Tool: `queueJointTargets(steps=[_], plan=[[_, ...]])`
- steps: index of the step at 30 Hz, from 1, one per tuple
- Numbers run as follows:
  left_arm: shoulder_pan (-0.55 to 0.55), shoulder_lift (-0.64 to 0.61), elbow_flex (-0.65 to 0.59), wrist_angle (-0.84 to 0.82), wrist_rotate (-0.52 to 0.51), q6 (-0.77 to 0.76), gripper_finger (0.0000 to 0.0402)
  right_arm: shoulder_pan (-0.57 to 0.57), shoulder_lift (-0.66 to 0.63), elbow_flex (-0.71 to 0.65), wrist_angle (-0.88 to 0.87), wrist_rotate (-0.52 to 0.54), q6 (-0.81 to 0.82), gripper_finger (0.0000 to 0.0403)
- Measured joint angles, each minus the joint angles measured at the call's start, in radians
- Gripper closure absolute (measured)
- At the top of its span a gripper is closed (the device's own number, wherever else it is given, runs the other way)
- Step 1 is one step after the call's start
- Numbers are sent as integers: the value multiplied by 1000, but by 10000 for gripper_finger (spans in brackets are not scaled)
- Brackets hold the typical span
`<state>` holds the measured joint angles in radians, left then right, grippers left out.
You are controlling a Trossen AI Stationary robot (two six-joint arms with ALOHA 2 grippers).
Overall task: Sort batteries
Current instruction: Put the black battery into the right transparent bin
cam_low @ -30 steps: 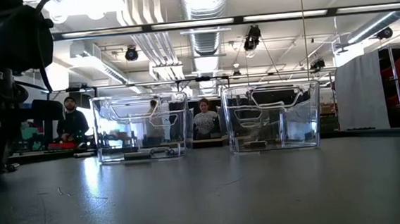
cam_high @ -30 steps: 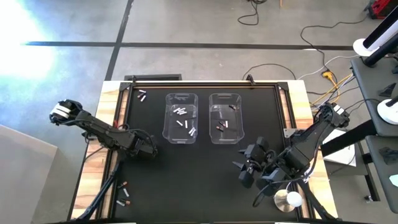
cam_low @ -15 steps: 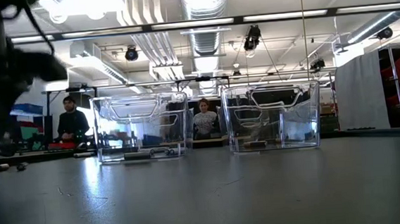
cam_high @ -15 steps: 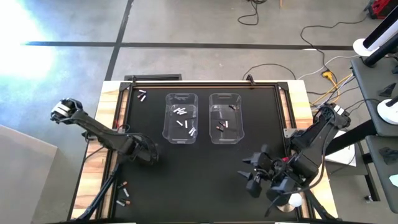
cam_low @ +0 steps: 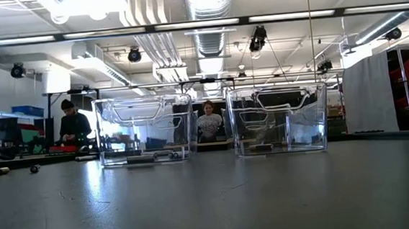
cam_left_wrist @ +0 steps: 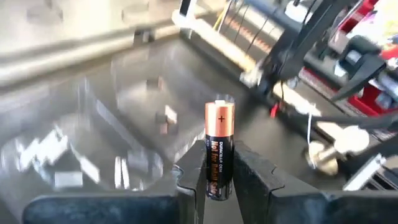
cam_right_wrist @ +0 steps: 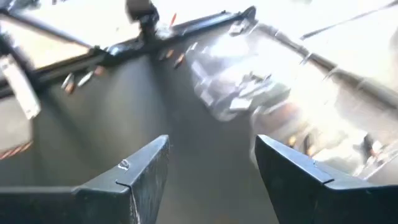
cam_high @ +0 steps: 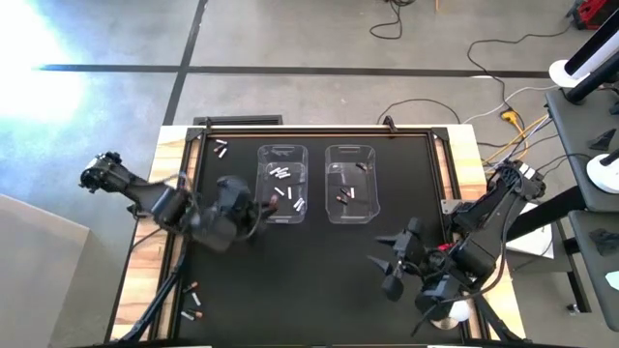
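While you look down in the high view, your left gripper (cam_high: pixel 235 208) sits left of centre, just beside the left bin (cam_high: pixel 281 183), which holds silvery-white batteries (cam_high: pixel 283 174); the right bin (cam_high: pixel 350 182) next to it holds a few dark batteries (cam_high: pixel 344 197), more loose cells (cam_high: pixel 221 149) lie at the bench's (cam_high: pixel 309 280) upper left, and others (cam_high: pixel 194 301) lie along the lower left edge. Your right gripper (cam_high: pixel 395 266) hovers at lower right over bare bench. In the low view both bins (cam_low: pixel 145 129) stand side by side at mid-frame with people in the room behind; neither gripper shows here, and the cells inside are hard to make out through the clear walls. In the left wrist view your fingers (cam_left_wrist: pixel 191 177) are nearly closed on a copper-and-black battery (cam_left_wrist: pixel 219 149), held upright by its lower half, its plus end up; the bins behind are blurred. Judge it small, stiff, smooth and fairly dense: it could slip or swivel, so a grip across the middle of the barrel would hold best. In the right wrist view your fingers (cam_right_wrist: pixel 135 174) stand wide apart with nothing between them; the bins beyond are smeared, so their contents cannot be read.
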<state>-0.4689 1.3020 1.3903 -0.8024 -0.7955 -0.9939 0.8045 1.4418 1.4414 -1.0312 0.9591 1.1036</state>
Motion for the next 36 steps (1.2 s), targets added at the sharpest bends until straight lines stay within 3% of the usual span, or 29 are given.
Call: queueJointTargets(steps=[3,8,12,16,21,24,28,36], plan=[[74,21,76,98,46,234,352,-23,-3,15,30,42,-86,171],[238,72,120,317,384,552,352,-75,-15,90,90,50,-267,155],[340,147,121,512,586,739,352,-124,-20,160,100,41,-415,140],[417,222,121,660,761,824,352,-163,-33,240,100,35,-521,125],[496,265,121,800,835,877,352,-204,-37,382,101,32,-726,110],[550,287,121,870,930,876,352,-259,-42,460,101,16,-820,106],[600,319,121,944,1039,850,352,-395,-49,528,94,-163,-915,109],[622,332,121,996,1040,887,352,-701,-61,535,94,-494,-1081,127]])
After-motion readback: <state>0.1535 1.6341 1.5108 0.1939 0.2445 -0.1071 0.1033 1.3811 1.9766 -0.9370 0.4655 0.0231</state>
